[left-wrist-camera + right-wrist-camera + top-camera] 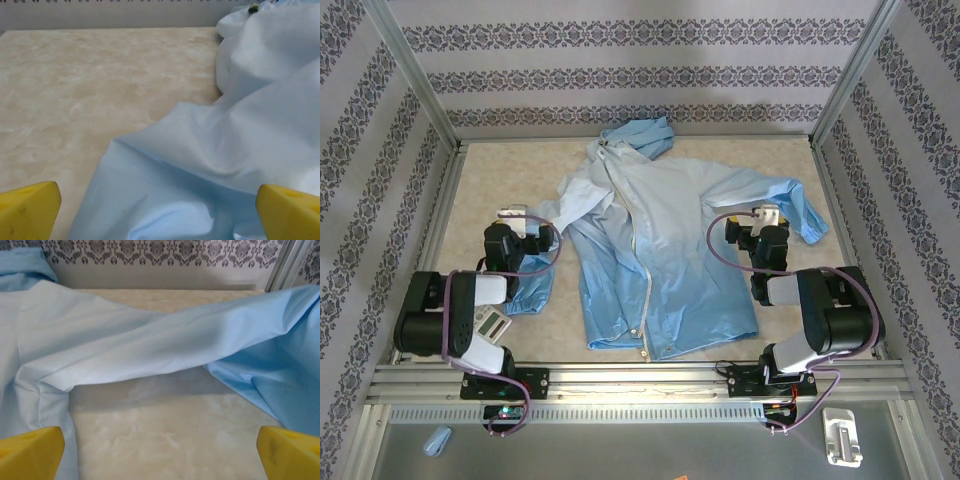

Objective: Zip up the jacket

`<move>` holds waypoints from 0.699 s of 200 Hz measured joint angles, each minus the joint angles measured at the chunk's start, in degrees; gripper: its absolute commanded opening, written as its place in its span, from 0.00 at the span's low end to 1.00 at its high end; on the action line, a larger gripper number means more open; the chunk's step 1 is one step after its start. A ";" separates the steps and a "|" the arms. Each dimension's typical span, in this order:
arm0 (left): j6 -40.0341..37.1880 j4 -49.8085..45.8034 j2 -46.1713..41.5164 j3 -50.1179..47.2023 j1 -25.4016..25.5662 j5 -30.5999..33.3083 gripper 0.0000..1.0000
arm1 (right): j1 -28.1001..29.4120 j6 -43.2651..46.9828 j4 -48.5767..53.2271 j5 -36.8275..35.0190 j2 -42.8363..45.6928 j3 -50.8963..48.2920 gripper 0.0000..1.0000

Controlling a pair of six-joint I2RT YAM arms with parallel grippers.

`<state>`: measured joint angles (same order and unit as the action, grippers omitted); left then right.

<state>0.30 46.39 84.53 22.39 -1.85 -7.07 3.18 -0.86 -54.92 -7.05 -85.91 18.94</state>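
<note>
The jacket lies flat, front up, on the beige mottled table. Its hood points away from the arm bases and its darker blue hem lies nearest them. The pale zipper runs from collar to hem between the two grippers; from above I cannot tell whether its teeth are joined.

The left gripper hangs over the jacket's sleeve on its own side, jaws spread wide. In the left wrist view its yellow fingertips sit at the two lower corners with nothing between them. Light-blue cloth lies below the gap and stretches ahead and to the right of it in soft folds. Bare table lies under the left fingertip and ahead to the left. The jacket's body and zipper are off to this gripper's right.

The right gripper is also spread wide and holds nothing, near the other sleeve. In the right wrist view bare table lies below its gap, between the yellow fingertips. The sleeve crosses just ahead of it from left to right, then doubles back down at the right side. The jacket's body lies to this gripper's left, reaching down beside the left fingertip.
</note>
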 measured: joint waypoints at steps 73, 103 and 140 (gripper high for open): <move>5.44 -24.50 -10.10 10.47 0.63 -1.42 0.83 | 10.69 1.53 26.05 -7.61 13.07 13.66 0.96; 10.80 -35.12 -10.16 15.67 1.49 -4.87 0.68 | 13.99 -4.44 41.59 -8.96 13.86 23.63 0.88; 16.94 -45.20 -7.76 20.28 10.25 -8.13 0.54 | 19.02 -12.50 57.33 -4.70 8.92 31.63 0.54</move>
<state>17.23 1.19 76.77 42.68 8.40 -15.20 22.20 -13.37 2.42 -11.75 -76.99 50.57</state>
